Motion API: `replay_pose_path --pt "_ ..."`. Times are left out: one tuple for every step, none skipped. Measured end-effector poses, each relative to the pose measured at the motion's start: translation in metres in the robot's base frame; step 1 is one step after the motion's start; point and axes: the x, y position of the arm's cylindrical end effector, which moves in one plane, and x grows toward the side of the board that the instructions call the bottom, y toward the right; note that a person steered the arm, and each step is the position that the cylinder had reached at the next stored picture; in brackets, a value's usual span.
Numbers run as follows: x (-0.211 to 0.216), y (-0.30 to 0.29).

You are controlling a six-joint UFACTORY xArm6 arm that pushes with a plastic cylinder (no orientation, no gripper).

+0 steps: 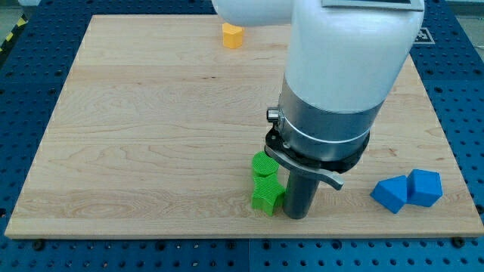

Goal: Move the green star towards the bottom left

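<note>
My tip [296, 216], a bare dark rod holding nothing, touches the ridged green star [266, 196] on its left, on the wooden board [151, 136].

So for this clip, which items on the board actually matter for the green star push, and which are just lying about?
Part of the job:
- green star, near the board's bottom edge
- my tip, right beside the star on the view's right

Lying about:
- second green block, touching the star from above; shape unclear
- two blue blocks, bottom right
- yellow block, top
- wooden board
</note>
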Motion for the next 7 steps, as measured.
replay_pose_path --pt "-0.006 0.004" --pt "-0.007 -0.018" --pt "-0.007 -0.046" --pt "-0.009 -0.057" --pt "-0.025 -0.057" --pt "-0.029 -0.068" --pt "-0.031 -0.068"
